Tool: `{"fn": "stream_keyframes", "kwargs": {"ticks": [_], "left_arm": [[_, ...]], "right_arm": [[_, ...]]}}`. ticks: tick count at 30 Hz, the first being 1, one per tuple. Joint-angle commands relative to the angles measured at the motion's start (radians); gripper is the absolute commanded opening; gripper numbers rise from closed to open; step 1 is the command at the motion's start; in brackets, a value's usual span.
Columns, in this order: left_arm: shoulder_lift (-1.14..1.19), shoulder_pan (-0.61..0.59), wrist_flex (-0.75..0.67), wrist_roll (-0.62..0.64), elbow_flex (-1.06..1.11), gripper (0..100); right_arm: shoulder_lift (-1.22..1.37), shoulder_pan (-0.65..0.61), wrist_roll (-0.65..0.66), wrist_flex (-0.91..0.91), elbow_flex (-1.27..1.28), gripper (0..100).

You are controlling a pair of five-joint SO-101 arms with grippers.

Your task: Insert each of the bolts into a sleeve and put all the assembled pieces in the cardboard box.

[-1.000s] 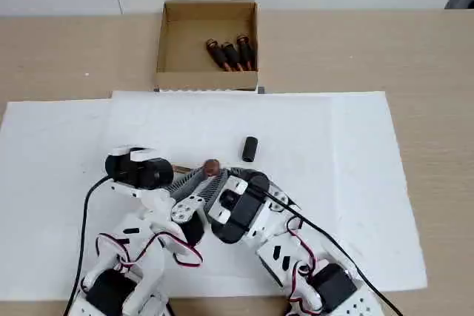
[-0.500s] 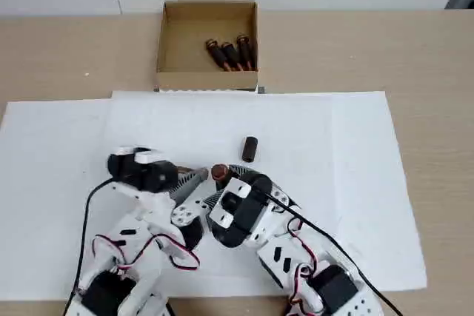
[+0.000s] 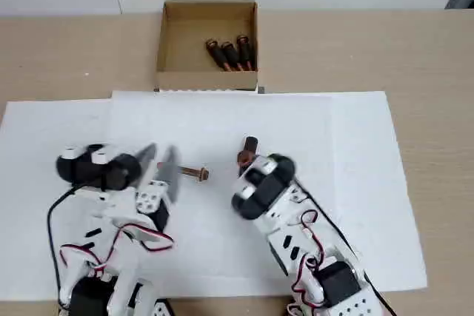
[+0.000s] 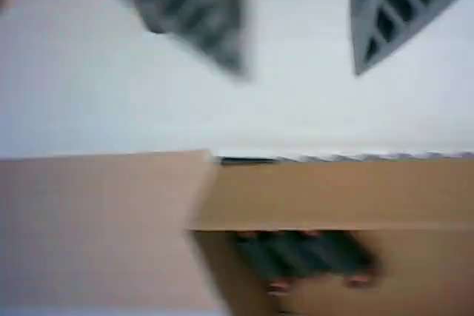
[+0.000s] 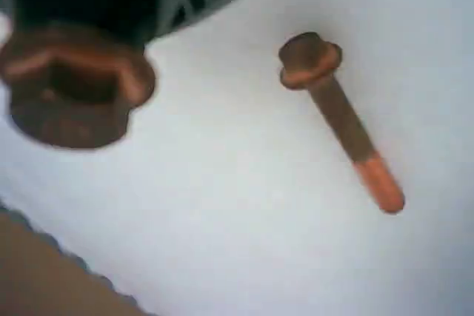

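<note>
My right gripper is shut on a brown bolt, whose hex head looms close in the right wrist view. It sits just in front of a black sleeve on the white paper. A second bolt lies loose on the paper between the arms. To the left of that bolt, my left gripper is open and holds nothing. The cardboard box at the back holds three assembled pieces.
White paper sheets cover the wooden table in front of the box. Both arm bases stand at the near edge. Bare paper stretches on the right and far left.
The left arm has swung back to the left and opened, leaving a bolt on the paper. The right gripper has carried its bolt away toward the black sleeve.
</note>
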Motion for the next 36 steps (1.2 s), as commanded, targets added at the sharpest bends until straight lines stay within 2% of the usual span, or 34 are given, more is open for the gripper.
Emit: {"fn": "stream_keyframes", "kwargs": {"ticks": [1, 4, 9, 15, 21, 29, 36], "left_arm": [[-0.005, -0.089, -0.037, -0.13, 0.064, 2], [-0.005, -0.141, -0.087, -0.204, 0.185, 0], [-0.005, -0.169, -0.224, -0.21, 0.346, 1], [-0.005, -0.152, -0.207, -0.221, 0.344, 1], [-0.005, -0.153, -0.144, -0.252, 0.344, 1], [-0.005, -0.152, -0.132, -0.252, 0.344, 1], [-0.005, -0.157, -0.075, -0.255, 0.344, 1]], "right_arm": [[-0.005, 0.051, -0.109, -0.03, -0.017, 0.4], [-0.002, 0.093, -0.21, -0.03, -0.005, 0.4], [0.047, 0.101, -0.232, 0.031, -0.023, 0.4], [0.312, 0.101, -0.276, 0.062, -0.236, 0.4], [0.746, 0.101, -0.31, 0.062, -0.598, 0.4], [1.273, 0.104, -0.327, 0.065, -1.108, 0.4], [1.699, 0.145, -0.219, 0.064, -1.579, 0.4]]}}
